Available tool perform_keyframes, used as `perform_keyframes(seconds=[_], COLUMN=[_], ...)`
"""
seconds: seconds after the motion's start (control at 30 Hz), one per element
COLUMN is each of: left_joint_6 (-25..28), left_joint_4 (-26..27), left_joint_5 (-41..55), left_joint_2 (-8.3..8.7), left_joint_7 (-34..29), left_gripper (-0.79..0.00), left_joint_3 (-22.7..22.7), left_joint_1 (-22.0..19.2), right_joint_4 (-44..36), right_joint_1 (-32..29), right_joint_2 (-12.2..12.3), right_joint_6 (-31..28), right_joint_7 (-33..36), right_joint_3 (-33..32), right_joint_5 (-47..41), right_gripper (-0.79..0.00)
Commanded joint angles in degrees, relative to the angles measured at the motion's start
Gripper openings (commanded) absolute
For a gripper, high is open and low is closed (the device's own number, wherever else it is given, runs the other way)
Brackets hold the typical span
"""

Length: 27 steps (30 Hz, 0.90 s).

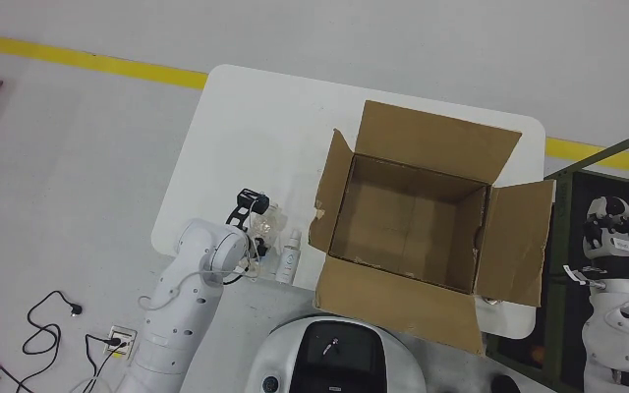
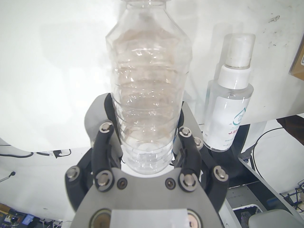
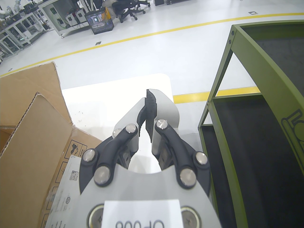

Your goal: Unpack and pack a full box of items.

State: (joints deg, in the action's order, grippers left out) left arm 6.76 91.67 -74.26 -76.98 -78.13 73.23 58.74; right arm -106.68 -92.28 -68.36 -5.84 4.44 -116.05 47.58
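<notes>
So where's this at? The brown cardboard box (image 1: 437,142) sits on the right half of the white table (image 1: 256,138) with all four flaps folded out. Looking down into it I only see bare cardboard floor, so I'd say the unpacking half is done or close to it.

What's out of it, as far as I can see, is two things at the near left corner of the table, well apart from the box. One is a clear ribbed plastic water bottle (image 2: 148,72) and the other is a small clear spray bottle (image 2: 229,110) just to its right. The left gripper (image 2: 145,119) is closing around the lower body of the water bottle, cap pointing away from the wrist. I can't tell if the bottle is resting on the table or just off it.

The right gripper (image 3: 147,112) is squeezed closed on nothing. It hangs past the box's right side, next to an olive-green metal cart (image 3: 237,55).

My guess is the whole packing half is left, and both bottles have to go back in.

As for writing, the spray bottle has a white label with a teal logo and small red print. The box's outer wall has a white sticker with codes and handling symbols. The right gripper has a tag on it.
</notes>
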Motion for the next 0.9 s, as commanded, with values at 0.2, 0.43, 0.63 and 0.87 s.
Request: perform_keyframes(seconds=[0.2, 0.43, 0.63, 0.87], left_joint_6=[-0.3, -0.7, -1.4, -3.7], left_joint_4=[1.1, 5.5, 13.5, 22.8], left_joint_5=[0.1, 0.0, -0.5, 2.3], left_joint_2=[0.33, 0.9, 1.64, 2.26], left_joint_7=[0.0, -1.4, -4.1, -6.0], left_gripper=[-0.785, -0.785, -0.785, -0.785], left_joint_3=[0.4, 2.4, 6.3, 12.3], left_joint_1=[0.1, 1.1, 2.1, -0.4], right_joint_4=[0.0, 0.0, 0.0, 0.0], right_joint_1=[0.0, 0.0, 0.0, 0.0], right_joint_2=[0.0, 0.0, 0.0, 0.0], right_joint_6=[0.0, 0.0, 0.0, 0.0], right_joint_7=[0.0, 0.0, 0.0, 0.0], right_joint_3=[0.0, 0.0, 0.0, 0.0], right_joint_5=[0.0, 0.0, 0.0, 0.0], right_gripper=[-0.785, -0.785, -0.785, -0.785])
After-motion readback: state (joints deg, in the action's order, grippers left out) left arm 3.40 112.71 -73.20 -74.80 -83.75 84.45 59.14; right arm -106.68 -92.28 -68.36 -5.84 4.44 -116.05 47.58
